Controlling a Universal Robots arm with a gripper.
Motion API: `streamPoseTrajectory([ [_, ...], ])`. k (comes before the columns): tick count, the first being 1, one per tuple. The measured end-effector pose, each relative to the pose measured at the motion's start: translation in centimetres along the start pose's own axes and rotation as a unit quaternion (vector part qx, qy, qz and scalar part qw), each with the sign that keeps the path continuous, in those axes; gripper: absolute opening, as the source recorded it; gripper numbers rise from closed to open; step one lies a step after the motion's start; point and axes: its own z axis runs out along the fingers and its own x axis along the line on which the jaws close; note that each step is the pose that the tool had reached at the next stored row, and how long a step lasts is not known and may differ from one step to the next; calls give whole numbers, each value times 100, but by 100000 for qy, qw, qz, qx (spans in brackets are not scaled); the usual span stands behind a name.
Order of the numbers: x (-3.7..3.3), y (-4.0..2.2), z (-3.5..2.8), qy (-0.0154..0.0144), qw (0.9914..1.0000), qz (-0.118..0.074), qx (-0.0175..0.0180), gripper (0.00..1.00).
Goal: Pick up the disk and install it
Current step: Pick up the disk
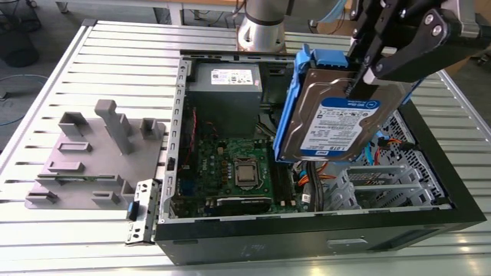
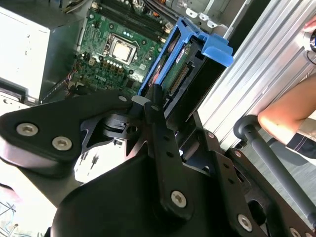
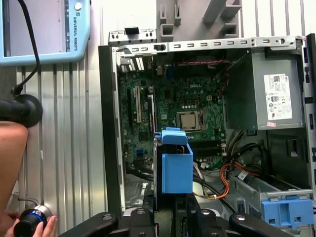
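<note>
The disk (image 1: 337, 123), a silver drive with a white-and-blue label in a blue plastic frame, hangs upright above the open computer case (image 1: 307, 241). My gripper (image 1: 359, 80) is shut on its upper edge, one dark finger pressing across the label side. In the second wrist view the disk (image 2: 180, 66) sticks out past my gripper (image 2: 165, 106), over the motherboard. The first wrist view shows the blue frame end of the disk (image 3: 177, 165) just beyond the gripper (image 3: 173, 210), over the middle of the case.
Inside the case are a green motherboard (image 1: 230, 167), a grey power supply box (image 1: 224, 92), cables and a metal drive bay (image 1: 383, 184). A grey fixture block (image 1: 84, 167) sits on the slatted table. A person's arm (image 2: 286, 116) and a pendant (image 3: 44, 29) lie beside the case.
</note>
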Motion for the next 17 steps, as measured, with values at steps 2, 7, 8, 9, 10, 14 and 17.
streamPoseTrajectory([
  [2, -4, -57, -1, 4, 100000, -3, 0, 35],
  [7, -12, -212, 0, -10, 100000, 1, 2, 35],
  [8, -13, -247, 0, -7, 100000, 0, 2, 35],
  [9, -16, -283, 0, -6, 100000, -1, 1, 35],
  [10, -18, -317, 0, -6, 100000, -3, 2, 35],
  [14, -26, -456, -1, -1, 100000, -2, 0, 35],
  [17, -31, -553, -1, -9, 100000, -4, 2, 35],
])
